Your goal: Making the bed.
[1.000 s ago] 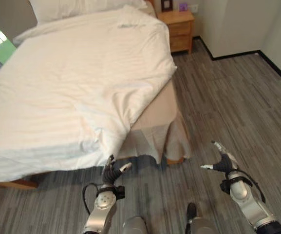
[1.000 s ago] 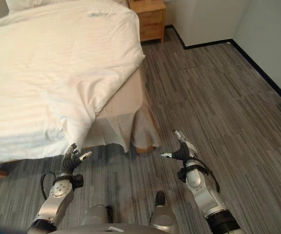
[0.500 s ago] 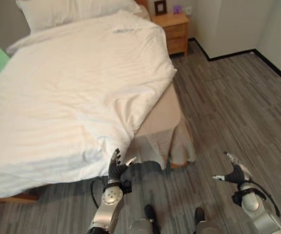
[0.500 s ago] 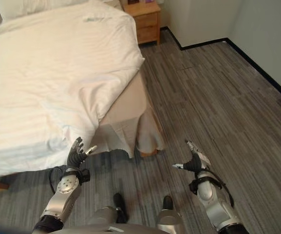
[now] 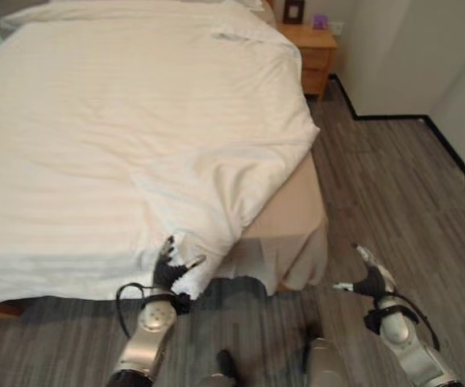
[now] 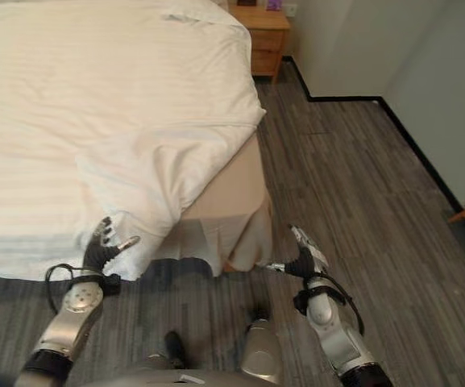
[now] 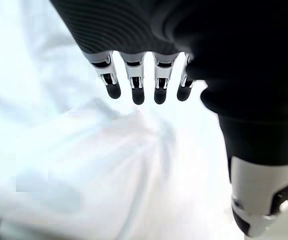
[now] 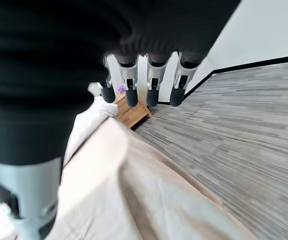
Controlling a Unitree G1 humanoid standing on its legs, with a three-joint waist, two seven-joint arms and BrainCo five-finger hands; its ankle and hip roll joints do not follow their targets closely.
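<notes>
My left hand (image 5: 170, 268) is at the hanging corner of the white duvet (image 5: 119, 137), near the foot corner of the bed, with its fingers (image 7: 134, 82) spread and straight over the cloth and nothing gripped yet. My right hand (image 5: 369, 280) hangs over the floor (image 5: 401, 185) just off the same bed corner, fingers relaxed and open, holding nothing.

The duvet lies across the bed but sits crooked: on my right side its edge is folded back, leaving the tan mattress side and skirt (image 5: 284, 234) bare at that corner. I judge the step in hand to be taking hold of this drooping corner. To do it well I should curl the fingers and thumb round a good bunch of the corner cloth, not just its thin edge, then draw it toward the bare corner so the fold opens flat, with the right hand catching the edge further along to keep the pull even.

I count one duvet, one bed, and one wooden nightstand (image 5: 317, 48) beside the head of the bed.
</notes>
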